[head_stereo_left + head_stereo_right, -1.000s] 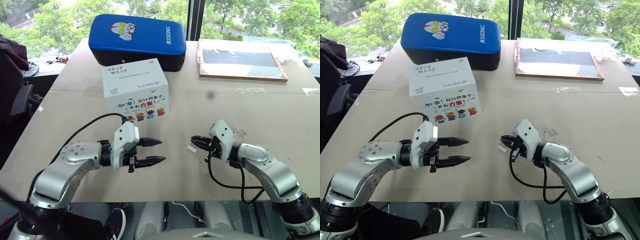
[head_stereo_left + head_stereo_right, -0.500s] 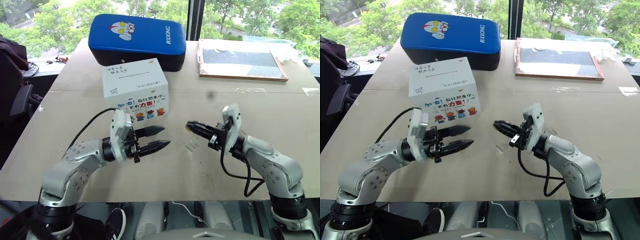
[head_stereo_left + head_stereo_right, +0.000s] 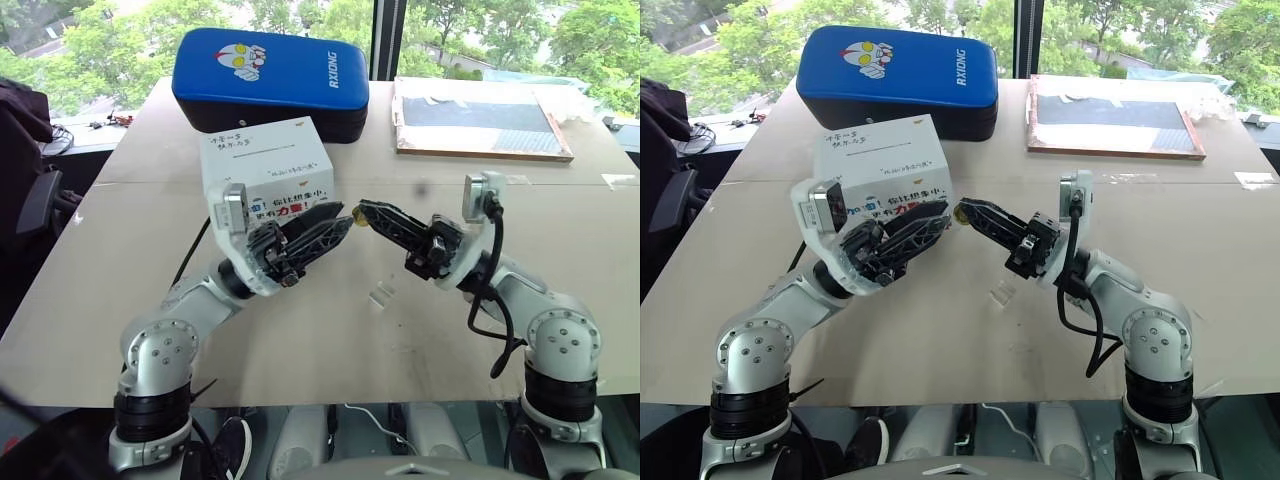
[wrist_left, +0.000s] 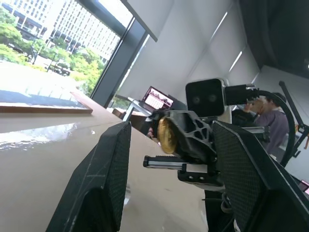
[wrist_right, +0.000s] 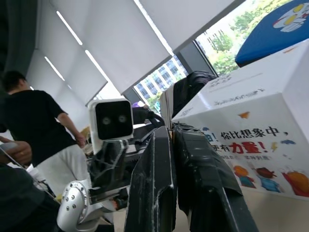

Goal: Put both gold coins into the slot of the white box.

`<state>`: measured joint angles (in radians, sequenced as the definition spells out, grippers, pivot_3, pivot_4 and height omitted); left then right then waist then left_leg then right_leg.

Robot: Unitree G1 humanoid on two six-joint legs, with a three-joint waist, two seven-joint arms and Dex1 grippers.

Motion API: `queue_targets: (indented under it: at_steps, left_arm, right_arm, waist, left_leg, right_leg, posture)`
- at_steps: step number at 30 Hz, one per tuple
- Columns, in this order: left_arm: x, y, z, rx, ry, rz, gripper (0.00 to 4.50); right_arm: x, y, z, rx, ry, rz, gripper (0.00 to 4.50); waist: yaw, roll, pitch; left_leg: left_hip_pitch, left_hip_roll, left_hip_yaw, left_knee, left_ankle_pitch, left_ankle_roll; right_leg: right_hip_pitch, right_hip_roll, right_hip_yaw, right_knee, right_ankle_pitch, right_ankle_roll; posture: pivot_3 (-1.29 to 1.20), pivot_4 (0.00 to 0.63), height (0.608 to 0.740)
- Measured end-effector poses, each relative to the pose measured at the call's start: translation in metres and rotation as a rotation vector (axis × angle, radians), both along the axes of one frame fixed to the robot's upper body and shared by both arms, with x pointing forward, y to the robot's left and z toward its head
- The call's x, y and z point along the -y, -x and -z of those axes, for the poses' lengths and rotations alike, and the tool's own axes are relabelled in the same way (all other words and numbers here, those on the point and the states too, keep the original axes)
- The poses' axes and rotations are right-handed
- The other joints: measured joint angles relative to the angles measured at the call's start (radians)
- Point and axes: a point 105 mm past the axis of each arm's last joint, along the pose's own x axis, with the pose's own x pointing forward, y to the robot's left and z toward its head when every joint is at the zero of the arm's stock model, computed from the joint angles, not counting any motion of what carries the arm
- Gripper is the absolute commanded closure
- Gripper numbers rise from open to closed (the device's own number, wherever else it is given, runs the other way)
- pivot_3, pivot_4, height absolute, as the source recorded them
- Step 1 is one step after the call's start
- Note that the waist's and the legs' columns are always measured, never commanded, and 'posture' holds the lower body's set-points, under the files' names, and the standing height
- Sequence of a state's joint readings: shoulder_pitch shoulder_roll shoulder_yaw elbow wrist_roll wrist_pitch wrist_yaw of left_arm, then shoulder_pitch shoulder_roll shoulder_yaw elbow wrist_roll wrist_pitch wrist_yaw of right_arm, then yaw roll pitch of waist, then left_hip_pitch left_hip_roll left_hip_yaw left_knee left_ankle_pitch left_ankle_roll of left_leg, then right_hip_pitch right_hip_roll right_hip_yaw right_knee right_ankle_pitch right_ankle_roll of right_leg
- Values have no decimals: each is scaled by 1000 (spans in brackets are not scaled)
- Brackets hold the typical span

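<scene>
The white box [image 3: 265,165] stands on the table, its slot [image 3: 268,147] a thin line on the top face among handwriting. Both grippers are raised in front of the box with their tips almost meeting. My right gripper [image 3: 362,211] is shut on a gold coin [image 4: 166,136], which sticks out at its fingertips. My left gripper [image 3: 345,218] is open, and in the left wrist view the coin and the right gripper's tip sit between its two fingers [image 4: 108,179]. The box's lettered side [image 5: 260,111] lies just beyond the left gripper.
A small clear plastic holder [image 3: 380,296] lies on the table below the grippers. A blue padded cushion [image 3: 270,65] sits behind the box and a framed board [image 3: 480,118] at the back right. A person [image 5: 38,125] stands behind the robot.
Both grippers have risen off the table, rolled and swung inward, so their tips now meet in front of the box. The right one stayed shut, the left one stayed open.
</scene>
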<state>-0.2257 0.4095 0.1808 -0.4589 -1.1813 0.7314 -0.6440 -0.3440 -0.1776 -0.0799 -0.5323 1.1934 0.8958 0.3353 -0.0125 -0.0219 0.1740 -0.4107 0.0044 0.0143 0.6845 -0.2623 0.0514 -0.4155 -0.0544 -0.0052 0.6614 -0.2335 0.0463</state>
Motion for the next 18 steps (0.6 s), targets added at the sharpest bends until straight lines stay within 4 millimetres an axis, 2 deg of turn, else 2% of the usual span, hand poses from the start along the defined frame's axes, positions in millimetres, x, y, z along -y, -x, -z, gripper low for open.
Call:
queue_targets:
  at_steps: [2,5,7,8,9,10,18]
  left_arm:
    - [3,0,2,-12,4,2,1811]
    - [5,0,3,-20,5,9,2615]
    - [6,1,3,-26,13,22,3525]
    - [7,2,2,-26,17,27,4247]
    - [7,2,2,-29,19,31,4218]
    - [8,4,2,-32,27,47,4456]
    - [10,7,-1,-56,58,86,4456]
  right_arm:
    - [0,1,-1,-7,-7,-10,4370]
    - [1,3,-2,-12,-12,-20,4500]
    - [2,4,-2,-13,-6,-21,4500]
    - [2,4,-2,-14,-5,-20,4500]
    - [2,4,-2,-14,-4,-21,4500]
    - [2,4,-2,-15,-2,-22,4500]
    - [3,7,-3,-13,-5,-36,4500]
  waist:
    - [0,0,0]
    - [0,0,0]
    - [0,0,0]
    - [0,0,0]
    - [0,0,0]
    - [0,0,0]
    - [0,0,0]
  left_leg:
    - [0,0,1,0,0,0]
    - [0,0,1,0,0,0]
    - [0,0,0,0,0,0]
    - [0,0,0,0,0,0]
    - [0,0,0,0,0,0]
    - [0,0,0,0,0,0]
    - [0,0,1,0,0,0]
  right_leg:
    - [0,0,0,0,0,0]
    - [0,0,0,0,0,0]
    - [0,0,0,0,0,0]
    - [0,0,0,0,0,0]
    - [0,1,0,0,0,0]
    - [0,0,0,0,0,0]
    - [0,0,0,-1,0,0]
  posture:
    - [0,150,740]
    - [0,150,740]
    - [0,150,740]
    - [0,150,740]
    - [0,150,740]
    - [0,150,740]
    - [0,150,740]
